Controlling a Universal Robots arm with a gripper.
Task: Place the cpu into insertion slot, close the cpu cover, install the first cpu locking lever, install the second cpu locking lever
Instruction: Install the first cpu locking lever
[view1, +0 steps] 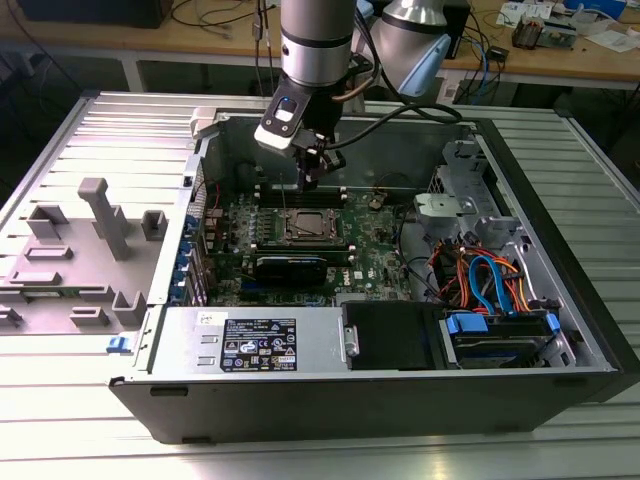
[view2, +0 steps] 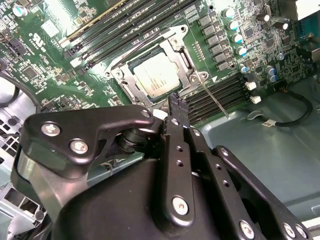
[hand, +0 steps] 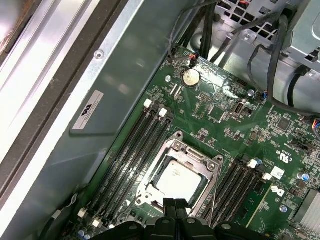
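One cpu (hand: 181, 181) is seated in the socket on the motherboard (hand: 220, 125), and the cpu cover (hand: 196, 154) lies flat around it with the silver top showing through its window. Claw (hand: 175, 205) has both fingers pressed together with nothing between them and hovers just over the socket's edge, inside the open computer case (view1: 350, 400). Thin lever rod (view2: 215, 100) runs beside the socket near the claw tips, and I can't tell if it's latched

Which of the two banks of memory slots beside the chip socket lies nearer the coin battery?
The bank beside the grey case wall; its end comes close to the battery, the other lies past the socket.
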